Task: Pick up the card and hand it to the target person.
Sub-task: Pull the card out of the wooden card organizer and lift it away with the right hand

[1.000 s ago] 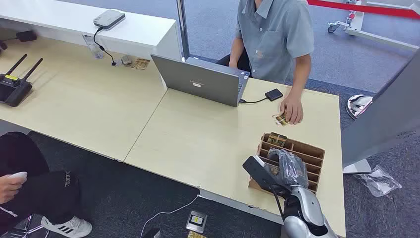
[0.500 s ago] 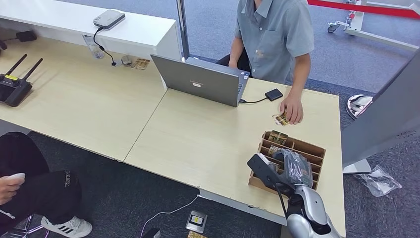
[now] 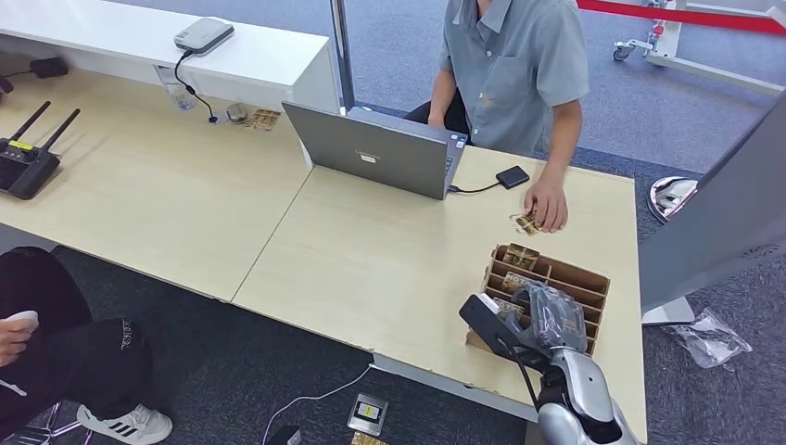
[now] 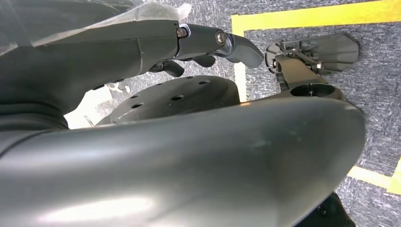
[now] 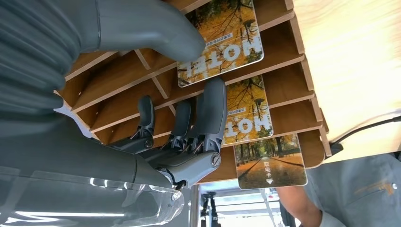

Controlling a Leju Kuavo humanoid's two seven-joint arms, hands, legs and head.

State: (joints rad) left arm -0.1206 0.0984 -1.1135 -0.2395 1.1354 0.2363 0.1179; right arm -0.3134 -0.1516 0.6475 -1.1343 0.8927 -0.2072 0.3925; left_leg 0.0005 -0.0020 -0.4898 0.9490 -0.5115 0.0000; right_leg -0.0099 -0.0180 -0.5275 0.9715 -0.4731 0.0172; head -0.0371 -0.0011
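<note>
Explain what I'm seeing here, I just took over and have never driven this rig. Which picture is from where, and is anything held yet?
The wide picture looks down from the robot's head. Its right robot hand reaches over a wooden card rack on the desk. The close picture comes from a camera at that wrist: the fingers and thumb are spread around hotel cards standing in the slots, but nothing is gripped yet. The dark picture is from the left wrist; the left robot hand hangs over the floor, holding nothing. A person sits behind a laptop.

Autumn-printed hotel card (image 5: 221, 42) upright in the wooden rack's slot (image 5: 283, 52)
</note>
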